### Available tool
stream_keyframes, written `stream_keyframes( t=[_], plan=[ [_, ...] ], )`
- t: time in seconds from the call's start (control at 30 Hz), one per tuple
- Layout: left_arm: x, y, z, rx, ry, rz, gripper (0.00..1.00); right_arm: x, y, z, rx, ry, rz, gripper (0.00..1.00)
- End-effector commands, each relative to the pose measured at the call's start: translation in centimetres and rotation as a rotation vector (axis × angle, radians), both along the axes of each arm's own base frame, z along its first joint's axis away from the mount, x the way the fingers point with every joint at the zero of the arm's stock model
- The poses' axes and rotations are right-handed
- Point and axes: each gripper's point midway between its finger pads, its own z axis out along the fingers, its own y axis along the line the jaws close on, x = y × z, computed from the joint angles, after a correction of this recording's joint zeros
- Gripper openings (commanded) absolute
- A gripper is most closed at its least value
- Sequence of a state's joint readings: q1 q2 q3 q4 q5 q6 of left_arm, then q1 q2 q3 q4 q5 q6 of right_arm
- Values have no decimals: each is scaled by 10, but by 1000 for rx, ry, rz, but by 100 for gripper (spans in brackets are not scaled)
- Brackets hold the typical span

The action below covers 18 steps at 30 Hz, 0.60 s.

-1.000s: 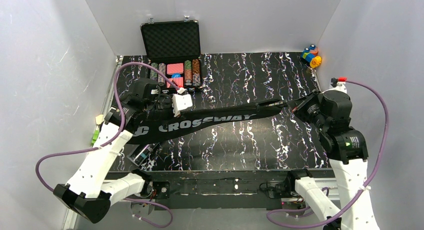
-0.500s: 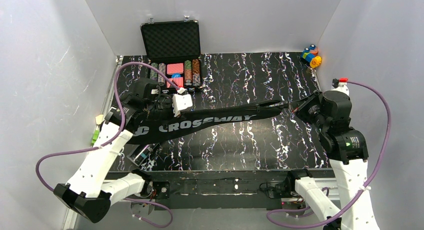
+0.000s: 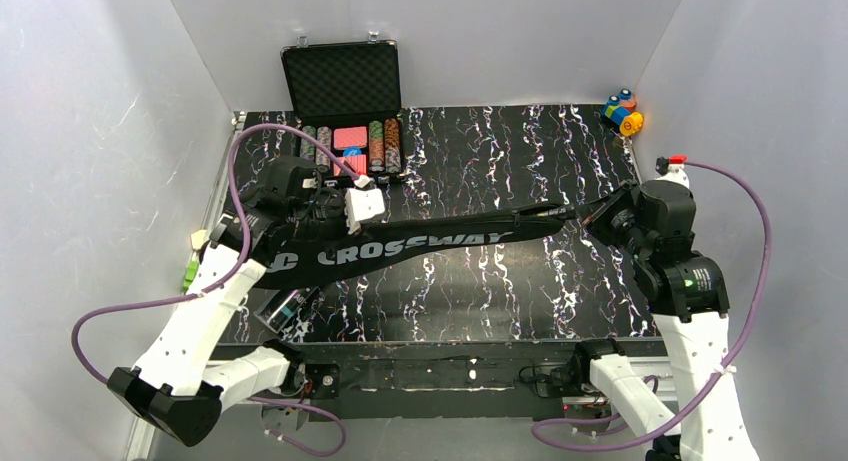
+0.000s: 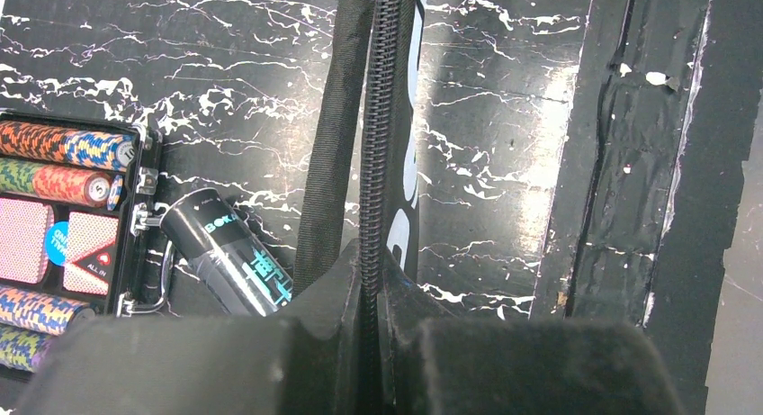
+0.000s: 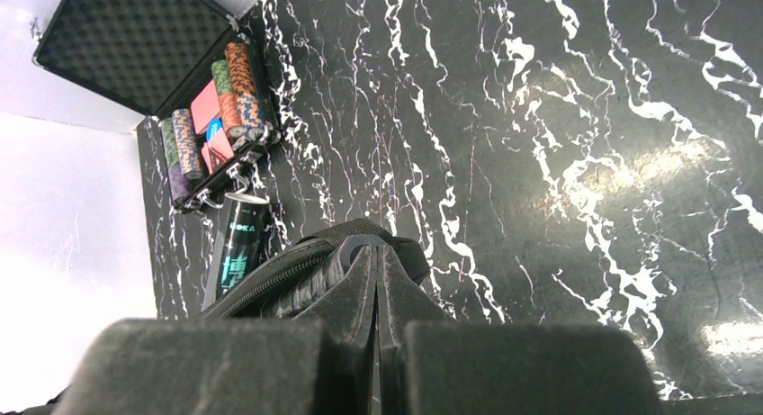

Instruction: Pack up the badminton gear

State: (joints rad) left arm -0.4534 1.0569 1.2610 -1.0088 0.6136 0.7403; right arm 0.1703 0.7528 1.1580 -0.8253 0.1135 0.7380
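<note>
The black racket-shaped bag (image 3: 440, 239) lettered CROSSWAY hangs stretched above the table between both arms. My left gripper (image 3: 338, 213) is shut on the bag's zipper edge (image 4: 376, 145) at its wide end. My right gripper (image 3: 585, 216) is shut on the bag's narrow end (image 5: 297, 275). The long black tube with teal print (image 3: 285, 306) lies on the table under the bag's wide end. It also shows in the left wrist view (image 4: 229, 253) and in the right wrist view (image 5: 236, 244). No rackets or shuttlecocks are in view.
An open black case of poker chips (image 3: 345, 111) stands at the back left, close to the tube's far end. Small colourful toy blocks (image 3: 622, 113) sit in the back right corner. White walls enclose the black marbled table (image 3: 500, 151).
My right wrist has shifted slightly left. The bag stays stretched between both grippers, and the left arm has not moved.
</note>
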Motion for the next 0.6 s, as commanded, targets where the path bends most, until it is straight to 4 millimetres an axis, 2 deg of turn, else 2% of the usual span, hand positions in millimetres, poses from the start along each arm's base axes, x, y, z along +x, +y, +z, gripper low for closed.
stream_keyframes(
  t=[0.0,0.23,0.43,0.5,0.57],
  plan=[
    [5,-11,38,-95,-109,-41,0,8,20,1,89,-20,71,1],
    [6,-13,36,-98,-102,-45,0,7,44,-7,180,-3,149,1],
    [7,-15,37,-106,-97,-50,0,5,70,-15,181,24,210,1],
    [6,-15,38,-107,-98,-48,0,6,67,-18,155,35,187,1],
    [6,-14,38,-105,-99,-47,0,7,60,-10,136,12,159,1]
  ],
)
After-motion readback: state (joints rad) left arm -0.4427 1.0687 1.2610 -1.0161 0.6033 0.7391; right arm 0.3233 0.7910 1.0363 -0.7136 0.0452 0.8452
